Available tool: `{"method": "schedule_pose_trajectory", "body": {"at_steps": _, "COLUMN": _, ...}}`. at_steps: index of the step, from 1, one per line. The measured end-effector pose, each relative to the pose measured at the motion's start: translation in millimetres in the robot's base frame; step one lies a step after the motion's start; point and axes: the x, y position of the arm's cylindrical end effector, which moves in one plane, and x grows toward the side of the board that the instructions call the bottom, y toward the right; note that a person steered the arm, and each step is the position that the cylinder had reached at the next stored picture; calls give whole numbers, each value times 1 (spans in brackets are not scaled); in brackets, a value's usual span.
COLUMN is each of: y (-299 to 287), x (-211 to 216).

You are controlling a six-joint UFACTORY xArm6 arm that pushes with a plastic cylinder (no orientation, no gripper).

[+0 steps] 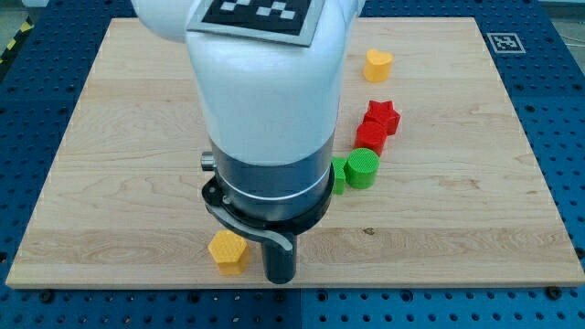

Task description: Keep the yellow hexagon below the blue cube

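The yellow hexagon [227, 251] lies near the board's bottom edge, left of centre. My tip [279, 278] rests on the board just to the right of the hexagon, a small gap apart from it. No blue cube shows anywhere; the arm's large white and grey body [265, 110] covers the middle of the board and may hide it.
A yellow heart [377, 65] lies at the upper right. A red star [382, 116] touches a red block [371, 138] below it. A green cylinder [362, 168] and a partly hidden green block [338, 175] sit right of the arm. The wooden board [475, 228] ends just below my tip.
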Motion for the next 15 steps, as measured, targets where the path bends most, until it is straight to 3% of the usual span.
{"method": "schedule_pose_trajectory", "body": {"at_steps": 4, "y": -55, "x": -4}}
{"method": "schedule_pose_trajectory", "body": {"at_steps": 8, "y": -205, "x": -33}}
{"method": "schedule_pose_trajectory", "body": {"at_steps": 10, "y": -242, "x": 0}}
{"method": "schedule_pose_trajectory", "body": {"at_steps": 11, "y": -229, "x": 1}}
{"method": "schedule_pose_trajectory", "body": {"at_steps": 14, "y": -109, "x": -2}}
{"method": "schedule_pose_trajectory", "body": {"at_steps": 15, "y": -96, "x": -32}}
